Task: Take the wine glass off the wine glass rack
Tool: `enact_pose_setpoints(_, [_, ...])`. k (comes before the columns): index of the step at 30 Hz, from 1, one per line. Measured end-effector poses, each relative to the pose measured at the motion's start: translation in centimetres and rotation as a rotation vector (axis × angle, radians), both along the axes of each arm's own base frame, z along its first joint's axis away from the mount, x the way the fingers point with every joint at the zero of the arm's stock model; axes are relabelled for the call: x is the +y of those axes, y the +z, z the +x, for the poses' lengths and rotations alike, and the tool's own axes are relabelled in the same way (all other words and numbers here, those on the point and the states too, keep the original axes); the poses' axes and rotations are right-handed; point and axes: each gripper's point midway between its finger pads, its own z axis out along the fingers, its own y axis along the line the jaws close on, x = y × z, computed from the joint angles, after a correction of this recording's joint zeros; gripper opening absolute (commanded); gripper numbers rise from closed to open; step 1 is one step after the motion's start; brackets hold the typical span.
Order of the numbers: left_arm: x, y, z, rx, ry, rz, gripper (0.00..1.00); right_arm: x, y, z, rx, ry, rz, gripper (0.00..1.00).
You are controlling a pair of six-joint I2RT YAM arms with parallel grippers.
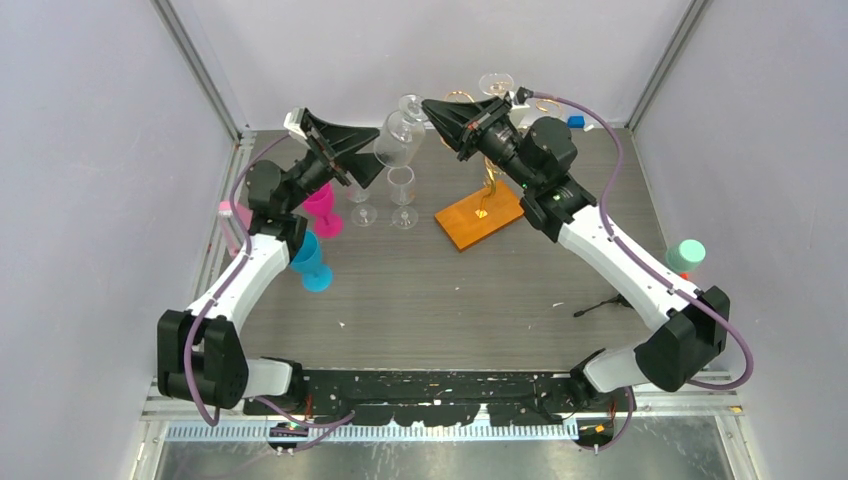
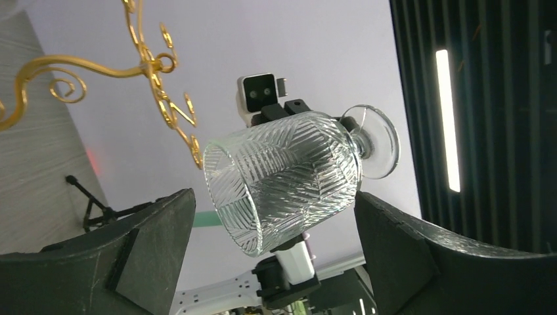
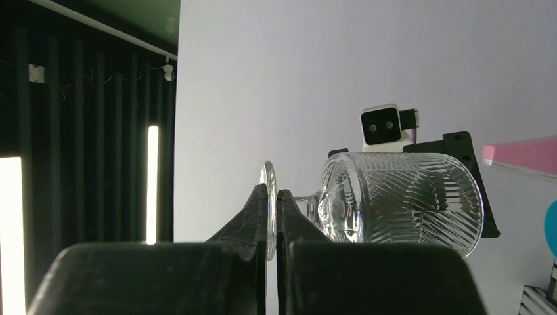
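Right gripper (image 3: 272, 194) pinches the glass (image 3: 401, 200) by its foot, left gripper (image 2: 274, 194) spread around the bowl so we clear the rack (image 2: 155, 65).

Pretty plain setup: a dark grey wood-grain tabletop (image 1: 420, 300) fills the middle of the top view. It's boxed in by pale lilac-grey walls (image 1: 90, 150) on the left, right and back, with aluminium corner posts (image 1: 200, 70) at upper left and upper right. Both wrist views catch black slatted panelling (image 2: 499, 98) with lit white strip lights (image 2: 446, 121).
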Motion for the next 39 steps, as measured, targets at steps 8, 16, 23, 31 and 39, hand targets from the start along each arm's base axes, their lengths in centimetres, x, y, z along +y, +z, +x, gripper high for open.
enact_pose_setpoints(8, [0.4,3.8,-2.5,-0.015,-0.074,-0.133,0.84,0.0,0.2,-1.0,0.017,0.028,0.057,0.01])
enact_pose_setpoints(16, [1.1,6.8,-5.4,-0.038,-0.118,-0.205,0.70,0.5,2.3,-2.8,-0.006,0.093,0.173,0.00])
enact_pose_setpoints(23, [1.5,8.1,-7.0,-0.066,-0.127,-0.225,0.51,0.8,2.7,-3.6,0.006,0.134,0.264,0.00])
enact_pose_setpoints(31, [1.5,8.0,-7.1,-0.066,-0.128,-0.226,0.13,1.1,1.8,-3.4,0.048,0.162,0.335,0.00])
enact_pose_setpoints(39, [1.7,8.6,-7.7,-0.122,-0.095,-0.221,0.00,1.4,1.1,-3.2,0.063,0.169,0.355,0.06])
